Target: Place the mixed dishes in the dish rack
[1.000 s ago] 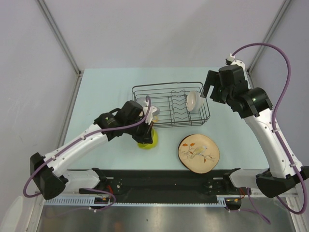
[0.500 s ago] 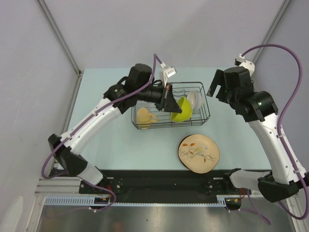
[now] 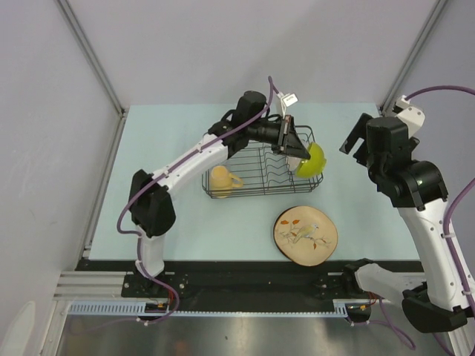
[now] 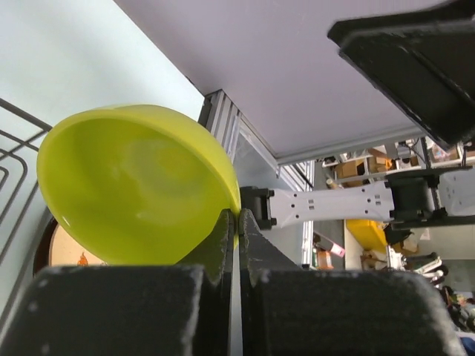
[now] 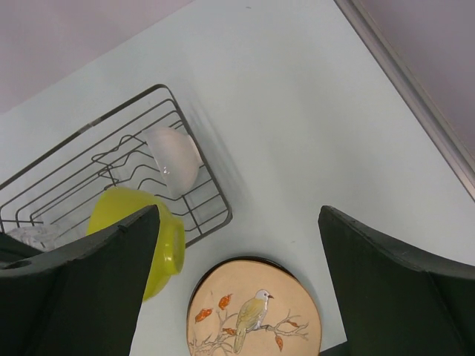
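Left wrist shows left gripper [image 4: 237,219] pinching lime-green bowl [image 4: 133,185], seemingly above dish rack [image 3: 256,169].

Robotics lab test cell: pale blue table [image 3: 163,148] boxed in by plain grey panels [image 3: 223,52] on aluminium struts [image 3: 90,55], cluttered storage shelves [image 4: 356,167] glimpsed beyond

Left arm [image 3: 189,159] is stretched out long across the dish rack [image 3: 260,193], wrist over the rack's right end, and the left gripper [image 4: 237,219] is pinched tight on the lime-green bowl [image 4: 133,185] rim. Right arm [image 3: 427,222] stands tall off the rack's right side, right gripper [image 3: 355,138] raised with fingers spread wide.
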You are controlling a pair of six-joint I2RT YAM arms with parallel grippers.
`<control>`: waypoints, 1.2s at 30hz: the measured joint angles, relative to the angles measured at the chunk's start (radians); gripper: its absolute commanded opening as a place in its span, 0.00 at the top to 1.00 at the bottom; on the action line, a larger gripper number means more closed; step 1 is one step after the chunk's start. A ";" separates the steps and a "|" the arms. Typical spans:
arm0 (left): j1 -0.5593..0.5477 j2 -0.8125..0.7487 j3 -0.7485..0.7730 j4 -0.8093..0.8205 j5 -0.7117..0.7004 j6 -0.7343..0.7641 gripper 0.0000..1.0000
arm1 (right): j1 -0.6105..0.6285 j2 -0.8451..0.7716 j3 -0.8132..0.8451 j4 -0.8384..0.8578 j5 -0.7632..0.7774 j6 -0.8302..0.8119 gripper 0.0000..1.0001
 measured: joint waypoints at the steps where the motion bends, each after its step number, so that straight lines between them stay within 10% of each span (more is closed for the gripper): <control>1: 0.003 0.018 0.009 0.014 0.000 -0.016 1.00 | -0.002 -0.007 -0.003 0.000 0.003 0.003 0.06; 36: -0.066 0.121 -0.142 0.233 -0.380 -0.221 1.00 | -0.031 0.018 -0.040 0.004 -0.064 0.049 0.06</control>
